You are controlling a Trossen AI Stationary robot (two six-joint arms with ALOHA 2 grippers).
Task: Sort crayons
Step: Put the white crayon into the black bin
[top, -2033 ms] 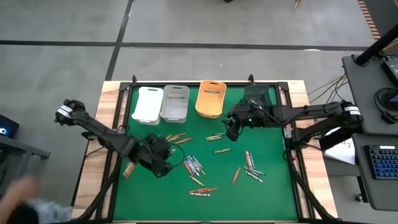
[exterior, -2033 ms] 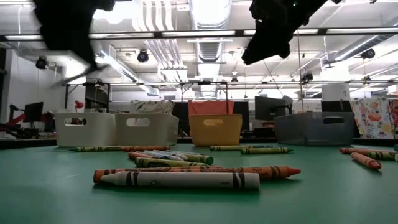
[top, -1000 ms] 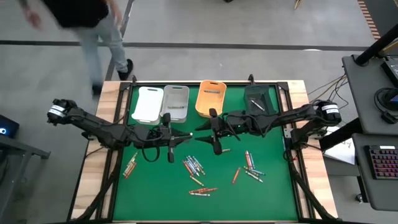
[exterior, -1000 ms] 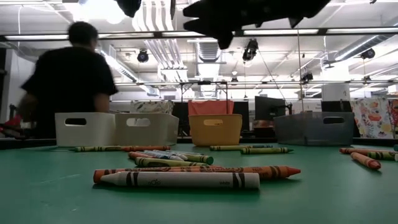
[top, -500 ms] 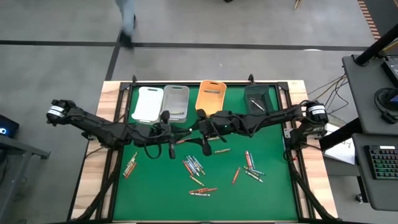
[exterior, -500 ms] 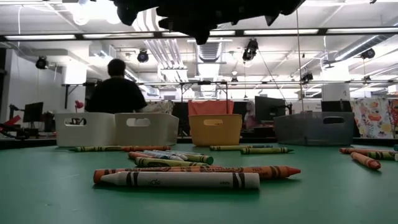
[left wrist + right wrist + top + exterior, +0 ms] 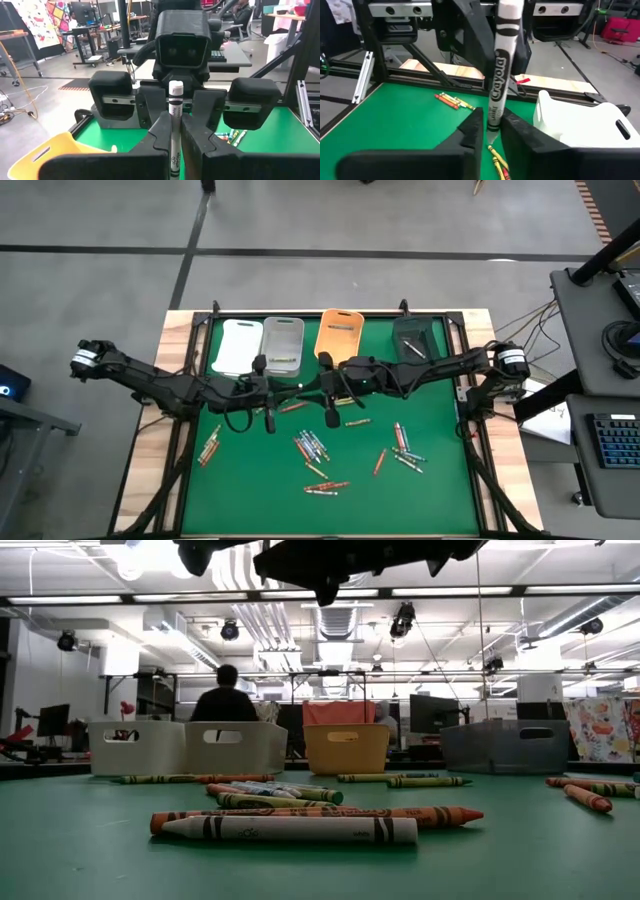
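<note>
Crayon [image 7: 174, 125] is clamped upright in the left gripper [image 7: 268, 417] mid-surface, while the facing right gripper [image 7: 331, 414], apparently closing on its other end, is met above scattered crayons [image 7: 312, 446].

A green mat [image 7: 250, 480] covers the table at frame centre in the high view, edged by a wooden border [image 7: 150, 470]. Along the mat's upper edge stand 4 bins in a row: a white bin [image 7: 237, 347] touching a grey bin [image 7: 282, 345], then an orange bin [image 7: 338, 338], then a dark bin [image 7: 418, 338] well apart at the right. In the low view a person [image 7: 225, 700] shows behind the grey bin, left of centre. A keyboard [image 7: 612, 450] lies at the high view's right edge.
</note>
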